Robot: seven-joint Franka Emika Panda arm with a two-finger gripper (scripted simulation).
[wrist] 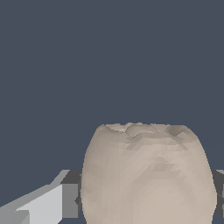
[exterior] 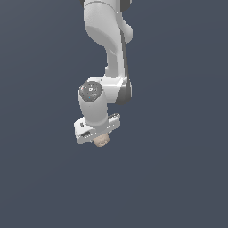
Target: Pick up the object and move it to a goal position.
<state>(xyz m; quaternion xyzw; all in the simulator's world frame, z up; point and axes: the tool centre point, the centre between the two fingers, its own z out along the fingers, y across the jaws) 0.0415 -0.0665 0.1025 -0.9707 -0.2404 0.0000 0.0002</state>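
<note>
The object (exterior: 101,140) is a small beige-tan roundish lump that peeks out just under the white gripper (exterior: 99,139) in the exterior view. In the wrist view the object (wrist: 148,175) fills the space between the two fingers, with one grey finger (wrist: 48,203) pressed against one side and the tip of the other at the opposite edge. The gripper is shut on the object. The white arm (exterior: 107,53) comes down from above with the hand pointing down. The fingertips are hidden behind the hand in the exterior view.
A plain dark blue-grey surface (exterior: 178,178) fills the scene all around. No other objects or edges show.
</note>
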